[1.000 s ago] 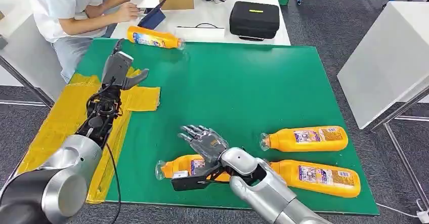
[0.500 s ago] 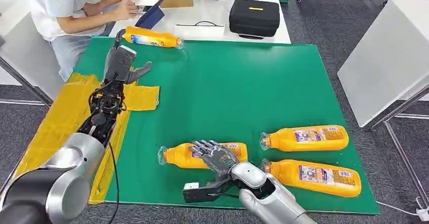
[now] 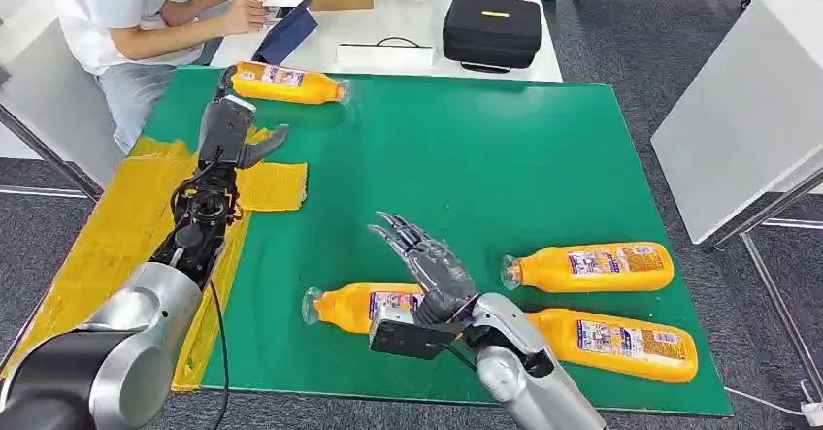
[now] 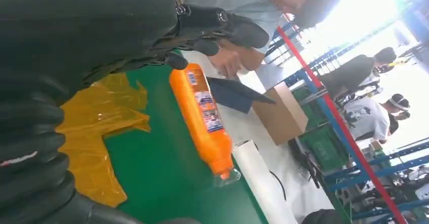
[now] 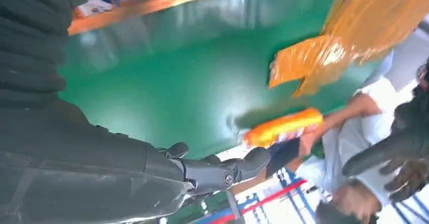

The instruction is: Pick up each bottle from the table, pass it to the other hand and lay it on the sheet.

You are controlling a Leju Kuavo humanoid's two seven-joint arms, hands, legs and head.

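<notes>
While the right hand (image 3: 427,263) is held open and empty just above the near bottle (image 3: 374,307) lying on the green table (image 3: 505,168), its smooth, light, rigid-looking body is judged best grasped mid-label; the left hand (image 3: 230,131) is seen open over the yellow sheet (image 3: 116,226).

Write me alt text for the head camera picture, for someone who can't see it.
Four orange bottles lie on a green table: three near the robot, one at the far edge. The open right robot hand hovers above the nearest bottle; the open left robot hand is over a yellow sheet. A seated person uses a tablet behind.
</notes>
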